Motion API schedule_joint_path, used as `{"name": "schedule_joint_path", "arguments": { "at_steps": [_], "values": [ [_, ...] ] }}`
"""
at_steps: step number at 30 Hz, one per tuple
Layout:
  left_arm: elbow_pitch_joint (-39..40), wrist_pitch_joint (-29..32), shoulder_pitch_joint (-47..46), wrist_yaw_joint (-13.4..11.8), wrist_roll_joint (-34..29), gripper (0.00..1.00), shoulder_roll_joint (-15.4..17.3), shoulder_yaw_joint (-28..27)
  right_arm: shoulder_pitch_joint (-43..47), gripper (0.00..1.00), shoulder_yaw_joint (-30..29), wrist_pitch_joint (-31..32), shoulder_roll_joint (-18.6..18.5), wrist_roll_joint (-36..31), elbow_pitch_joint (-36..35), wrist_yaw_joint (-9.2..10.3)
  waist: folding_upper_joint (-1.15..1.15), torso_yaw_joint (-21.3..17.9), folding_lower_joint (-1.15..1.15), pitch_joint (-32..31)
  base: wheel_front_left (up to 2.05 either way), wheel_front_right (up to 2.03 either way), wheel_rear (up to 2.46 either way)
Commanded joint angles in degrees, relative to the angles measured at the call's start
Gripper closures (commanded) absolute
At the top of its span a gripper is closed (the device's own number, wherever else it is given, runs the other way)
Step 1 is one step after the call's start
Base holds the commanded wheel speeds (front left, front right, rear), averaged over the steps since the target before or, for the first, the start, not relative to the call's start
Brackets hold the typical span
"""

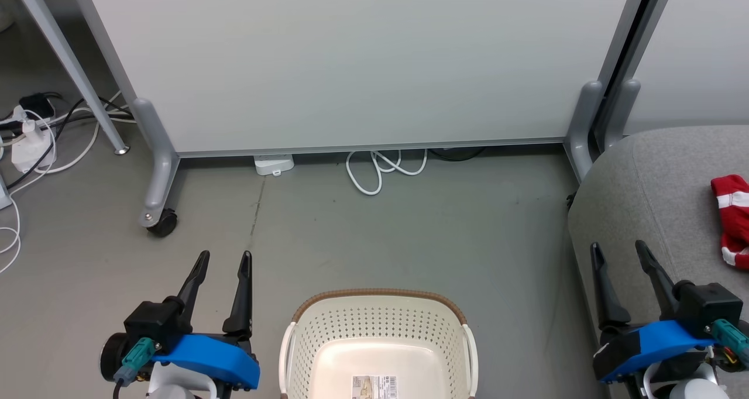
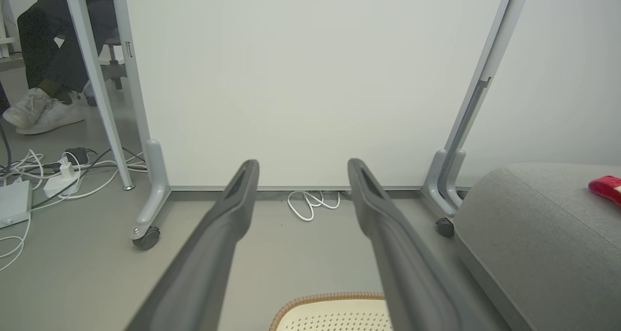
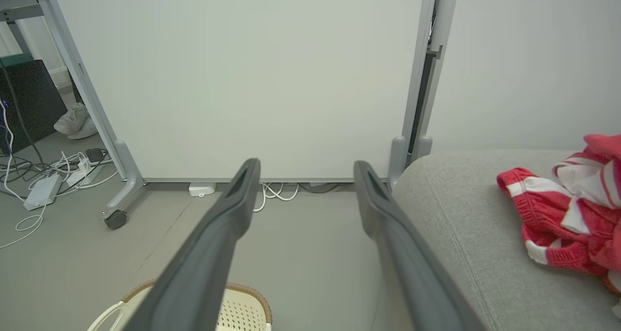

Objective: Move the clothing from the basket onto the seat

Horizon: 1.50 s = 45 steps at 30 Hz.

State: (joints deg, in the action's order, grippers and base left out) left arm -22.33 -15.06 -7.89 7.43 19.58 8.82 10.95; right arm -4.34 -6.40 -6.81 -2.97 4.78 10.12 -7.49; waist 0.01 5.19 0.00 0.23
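Here, both grippers stood open, the left one over a smooth grey floor [image 1: 409,235], and the red clothing [image 1: 731,212] lay on the seat [image 1: 643,200].

The left gripper [image 1: 226,254] and right gripper [image 1: 618,246] each spread two dark fingers, gripping nothing. Between them sat the basket [image 1: 380,296], cream perforated plastic with a brown woven-look rim and a paper label [image 1: 374,385] on its bottom. Ahead stood a pale rolling partition [image 1: 363,59] on grey legs with a black caster [image 1: 162,222]. A white cable [image 1: 380,168] lay looped beneath it. The rounded grey fabric seat was at the right, with the crumpled clothing well apart from the fingers.
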Motion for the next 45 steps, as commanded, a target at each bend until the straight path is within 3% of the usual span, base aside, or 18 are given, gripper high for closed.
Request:
{"name": "schedule_joint_path", "arguments": {
  "at_steps": [1,24,25,32,45],
  "values": [
    [-0.2,-0.2,0.3,0.1,0.0,0.0,-0.1,-0.1,0.9,0.0,0.1,-0.4,0.1,0.6,0.2,-0.01,-0.01,0.1,0.0,0.1,0.0,0.0,0.0],
    [-0.9,-0.2,0.2,0.1,0.4,0.0,-0.8,-0.3,0.0,0.0,0.8,-1.0,0.1,2.0,1.1,-0.01,-0.01,-0.4,0.0,0.7,0.0,0.0,0.0],
    [-0.9,0.0,0.0,0.0,0.4,1.0,-0.7,-0.3,-0.1,1.0,0.8,-0.6,0.0,1.6,1.2,0.0,-0.01,-0.4,0.0,0.7,0.0,0.0,0.0],
    [-3.5,0.6,2.8,0.0,1.5,1.0,-1.5,-0.2,0.7,1.0,0.5,0.0,0.3,2.7,4.6,0.0,-0.01,-0.5,0.01,0.7,0.0,0.0,0.0],
    [-1.2,4.3,2.5,-0.3,13.9,1.0,-2.3,-3.3,0.0,1.0,0.4,2.4,0.2,17.5,4.5,0.0,-0.01,-1.0,0.01,0.6,0.0,0.0,0.0]
  ]
}}
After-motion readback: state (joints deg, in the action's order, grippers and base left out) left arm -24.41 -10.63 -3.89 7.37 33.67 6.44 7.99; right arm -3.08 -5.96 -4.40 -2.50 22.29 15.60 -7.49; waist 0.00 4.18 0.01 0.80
